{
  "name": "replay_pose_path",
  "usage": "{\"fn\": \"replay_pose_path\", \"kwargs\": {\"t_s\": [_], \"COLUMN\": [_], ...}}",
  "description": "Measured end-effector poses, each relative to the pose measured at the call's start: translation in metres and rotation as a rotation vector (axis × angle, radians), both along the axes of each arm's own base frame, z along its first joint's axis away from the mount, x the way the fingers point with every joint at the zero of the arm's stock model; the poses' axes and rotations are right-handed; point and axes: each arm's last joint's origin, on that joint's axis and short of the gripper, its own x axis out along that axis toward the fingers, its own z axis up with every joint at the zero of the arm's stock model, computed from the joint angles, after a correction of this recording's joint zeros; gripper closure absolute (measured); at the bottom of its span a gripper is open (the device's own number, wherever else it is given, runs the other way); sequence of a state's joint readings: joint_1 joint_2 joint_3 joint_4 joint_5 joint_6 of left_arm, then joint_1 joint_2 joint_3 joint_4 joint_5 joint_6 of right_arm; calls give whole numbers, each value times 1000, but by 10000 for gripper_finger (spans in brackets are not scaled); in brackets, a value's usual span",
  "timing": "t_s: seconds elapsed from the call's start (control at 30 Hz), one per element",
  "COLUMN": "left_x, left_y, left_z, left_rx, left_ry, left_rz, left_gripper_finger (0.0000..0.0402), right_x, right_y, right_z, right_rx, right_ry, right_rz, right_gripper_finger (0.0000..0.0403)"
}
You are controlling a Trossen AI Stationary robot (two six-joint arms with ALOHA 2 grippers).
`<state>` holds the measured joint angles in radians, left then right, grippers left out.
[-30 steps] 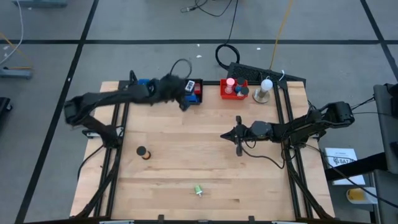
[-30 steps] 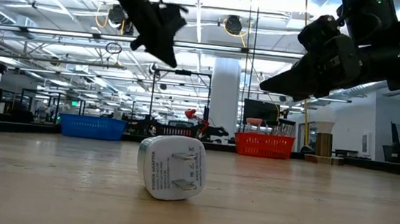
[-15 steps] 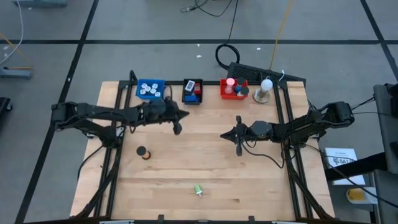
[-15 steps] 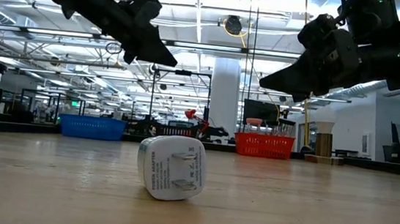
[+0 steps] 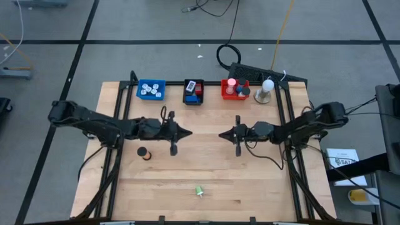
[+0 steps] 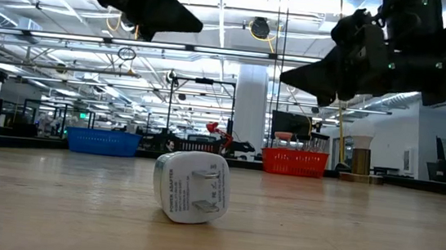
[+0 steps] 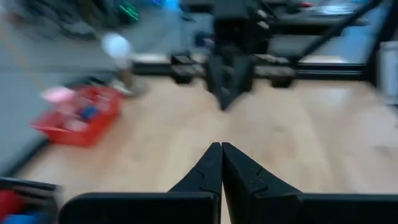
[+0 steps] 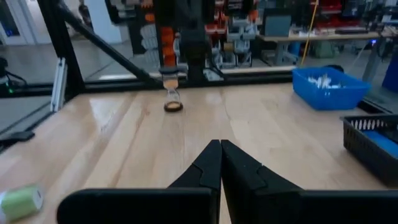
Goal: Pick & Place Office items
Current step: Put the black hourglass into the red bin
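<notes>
Fingers on both grippers are clenched tight with nothing in them, left gripper point(image 5: 186, 132) and right gripper point(image 5: 222, 134) facing each other mid-table point(image 5: 206, 169). Blue tray point(image 5: 150, 89), black tray point(image 5: 194, 92) and red tray point(image 5: 235, 89) line the far edge. Loose items: hourglass thing point(image 5: 143, 153) by the left arm, tiny white-and-green plug adapter near the front edge.

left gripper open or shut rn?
Shut. The left gripper shows its two fingers pressed tip to tip with nothing between them, above bare table.
</notes>
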<state>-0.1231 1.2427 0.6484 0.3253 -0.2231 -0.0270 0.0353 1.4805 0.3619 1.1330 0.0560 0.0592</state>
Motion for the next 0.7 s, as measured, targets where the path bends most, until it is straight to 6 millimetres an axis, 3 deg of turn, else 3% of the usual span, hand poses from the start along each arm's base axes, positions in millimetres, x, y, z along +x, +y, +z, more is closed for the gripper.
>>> {"fn": "replay_pose_path", "kwargs": {"t_s": [0.1, 0.23, 0.37, 0.7], "left_x": [-6, -15, -28, -75], "left_y": [-6, -5, -8, -30], "left_z": [-5, -15, -18, 28], "left_rx": [78, 53, 8, -164], "left_ry": [-106, -216, -98, 322], "left_rz": [78, 68, 85, 181], "left_gripper_finger": [398, 385, 393, 398], "right_x": [4, 6, 6, 6], "right_y": [-1, -6, -11, -10], "right_z": [-10, -15, -15, -15], "right_rx": [-2, -4, 29, 33], "right_ry": [12, 22, 21, 29], "right_rz": [-5, -29, -47, -45], "right_gripper_finger": [403, 403, 403, 403]}}
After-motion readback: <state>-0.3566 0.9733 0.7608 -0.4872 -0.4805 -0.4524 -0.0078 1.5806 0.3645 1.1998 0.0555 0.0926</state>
